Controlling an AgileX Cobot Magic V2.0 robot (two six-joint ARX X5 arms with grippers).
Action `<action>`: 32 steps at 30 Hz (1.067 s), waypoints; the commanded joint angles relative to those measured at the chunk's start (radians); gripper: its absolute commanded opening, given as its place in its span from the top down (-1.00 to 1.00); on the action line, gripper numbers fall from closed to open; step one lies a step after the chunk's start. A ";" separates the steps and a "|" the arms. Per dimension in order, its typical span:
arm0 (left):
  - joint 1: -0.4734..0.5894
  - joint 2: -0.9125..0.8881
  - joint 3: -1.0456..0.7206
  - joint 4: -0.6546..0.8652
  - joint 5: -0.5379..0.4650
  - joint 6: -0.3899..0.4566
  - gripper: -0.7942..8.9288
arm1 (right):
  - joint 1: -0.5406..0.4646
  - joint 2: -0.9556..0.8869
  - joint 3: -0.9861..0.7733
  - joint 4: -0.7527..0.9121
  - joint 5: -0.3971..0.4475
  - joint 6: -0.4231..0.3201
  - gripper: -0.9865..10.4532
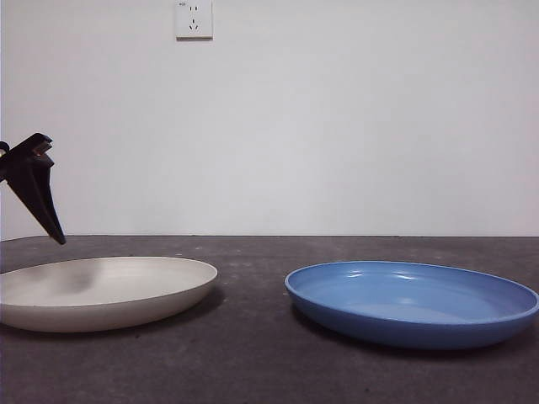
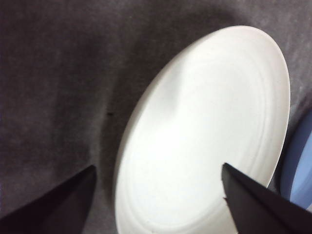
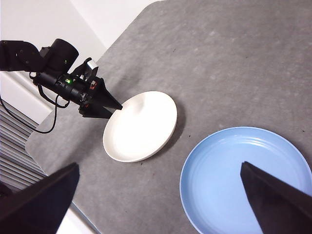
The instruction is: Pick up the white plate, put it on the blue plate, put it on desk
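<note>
The white plate [image 1: 101, 290] lies flat on the desk [image 1: 253, 362] at the left, and the blue plate [image 1: 413, 303] rests to its right with a gap between them. My left gripper [image 1: 52, 225] hangs open just above the white plate's outer rim, touching nothing. In the left wrist view its jaws [image 2: 158, 166] stand wide apart on either side of the white plate [image 2: 209, 122], with a sliver of the blue plate [image 2: 302, 161] beside it. My right gripper [image 3: 159, 165] is open high above both plates [image 3: 141, 124] [image 3: 243, 180] and holds nothing.
A white wall with a power socket [image 1: 194, 18] stands behind the desk. The right wrist view shows the desk's rounded edge [image 3: 53, 126] close behind the left arm [image 3: 63, 80], with a black cable hanging off it.
</note>
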 commanded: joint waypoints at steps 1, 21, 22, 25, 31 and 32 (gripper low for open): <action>-0.005 0.034 0.018 -0.001 -0.006 0.014 0.09 | 0.004 0.005 0.018 0.006 -0.002 -0.005 -0.34; -0.004 0.054 0.025 -0.001 -0.070 0.042 0.82 | 0.004 0.005 0.019 -0.001 -0.002 -0.005 -0.34; -0.004 0.053 0.031 -0.006 -0.070 0.042 0.82 | 0.003 0.005 0.019 -0.001 0.002 -0.005 -0.34; -0.008 0.043 0.061 -0.041 -0.070 0.041 0.82 | 0.003 0.005 0.023 -0.015 0.027 -0.004 -0.30; -0.080 0.025 0.208 -0.200 -0.069 0.016 0.82 | 0.003 0.005 0.096 -0.150 0.157 -0.044 -0.30; -0.105 0.025 0.240 -0.236 -0.069 0.009 0.82 | 0.003 0.005 0.113 -0.176 0.183 -0.055 -0.30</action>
